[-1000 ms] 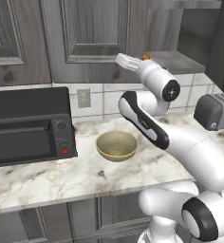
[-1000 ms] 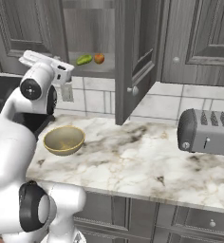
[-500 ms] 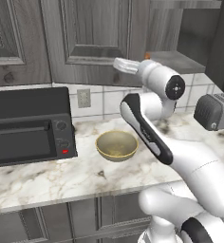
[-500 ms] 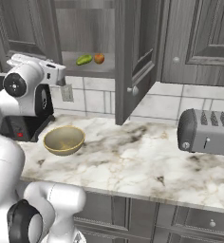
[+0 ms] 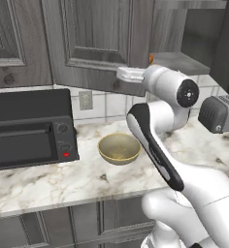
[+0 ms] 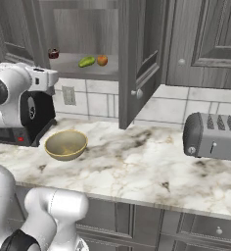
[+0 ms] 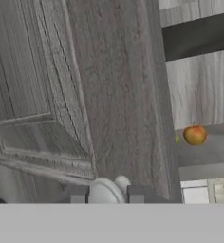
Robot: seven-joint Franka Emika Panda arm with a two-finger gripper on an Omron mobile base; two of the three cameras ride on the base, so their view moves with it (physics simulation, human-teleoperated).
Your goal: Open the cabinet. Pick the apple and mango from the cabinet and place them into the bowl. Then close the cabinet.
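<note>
The marble surface (image 6: 137, 162) carries the tan bowl (image 6: 65, 144), a black microwave oven (image 5: 29, 128) and a grey toaster (image 6: 213, 136). On the cabinet shelf (image 6: 73, 66) lie the green mango (image 6: 86, 61), just beside the apple (image 6: 102, 60), and a small dark red jar (image 6: 53, 53).

Marble-patterned counter (image 6: 137, 162) below dark grey wall cabinets; tiled backsplash (image 6: 95, 98) with outlet (image 5: 85, 100); black microwave (image 5: 29, 128) left, grey toaster (image 6: 213, 137) right.

The wide dark grey wood-grain cabinet (image 6: 142, 54) bears small round pale knobs. On its grey shelf lie the small elongated green mango (image 6: 86, 62) and the small round orange-red apple (image 6: 102, 60). The round tan-olive bowl (image 6: 65, 145) sits on the white, brown-veined marble tabletop (image 6: 137, 162), between the black microwave oven (image 5: 29, 128) and the dark grey toaster (image 6: 213, 136).
</note>
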